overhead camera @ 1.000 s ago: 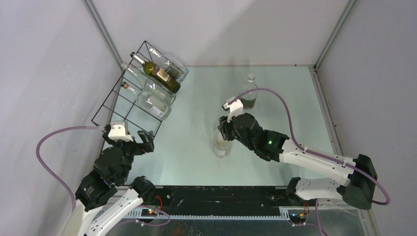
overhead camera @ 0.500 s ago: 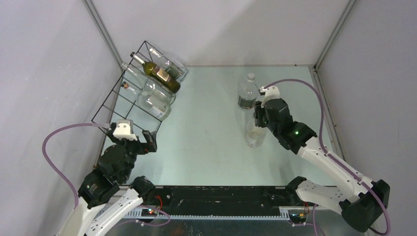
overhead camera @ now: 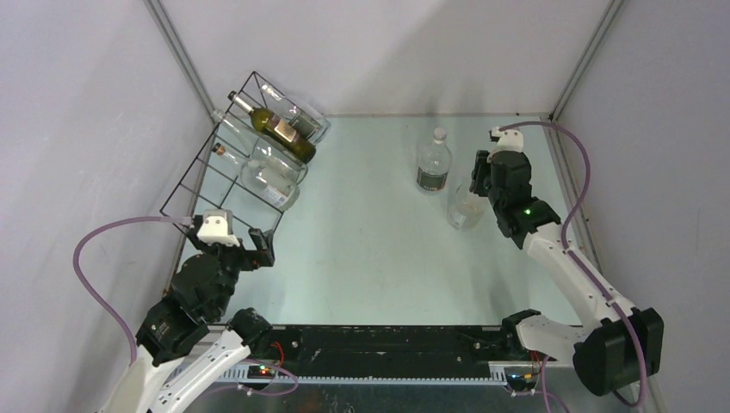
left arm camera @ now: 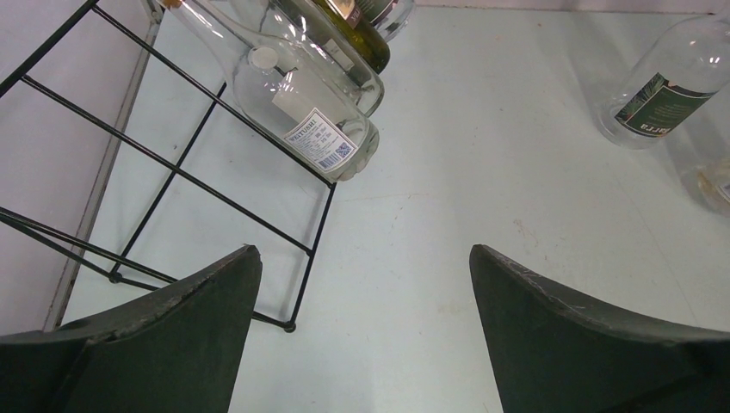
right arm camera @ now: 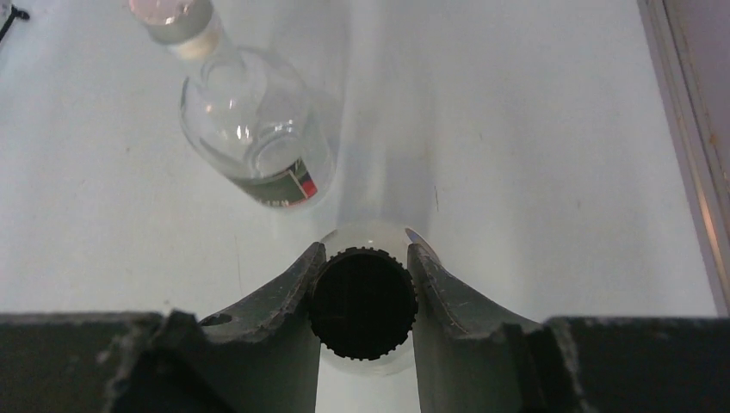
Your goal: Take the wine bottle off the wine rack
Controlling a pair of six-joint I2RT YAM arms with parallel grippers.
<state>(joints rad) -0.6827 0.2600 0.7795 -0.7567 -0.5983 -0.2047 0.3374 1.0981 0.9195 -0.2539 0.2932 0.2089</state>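
Green-tinted counter [overhead camera: 361, 249] spreads under everything we see, with pale walls on three sides. At its far left, close against the left wall, sits the wine rack [overhead camera: 225, 165], a black wire frame of open rectangular cells and by far the widest thing on the counter. Bottles lie on their sides in its far cells.

Next in size come the two arms. We find the left gripper [left arm camera: 363, 258] at the rack's near corner, its fingers spread wide with only bare counter between them. It holds nothing, and the rack's near wires run just past its left finger. The right gripper [right arm camera: 363, 258] is over at the far right of the counter, well apart from the rack. Its fingers are pressed in on the top of a clear bottle [overhead camera: 465, 209] that hangs upright beneath it. We cannot tell whether that bottle's base rests on the counter.

Among the bottles in the rack, the dark green wine bottle [overhead camera: 280, 129] lies across the far cells, its neck pointing toward the far left corner. Clear glass bottles lie just beside it, and the nearest one [left arm camera: 301, 112] shows a white label. Off the rack, a second clear bottle with a pale cap [overhead camera: 433, 163] stands upright on the counter, just beside the one we see pinched and apart from it.

Smallest is the ribbed black cap [right arm camera: 362, 303] of the pinched bottle, held snugly between the right fingers.
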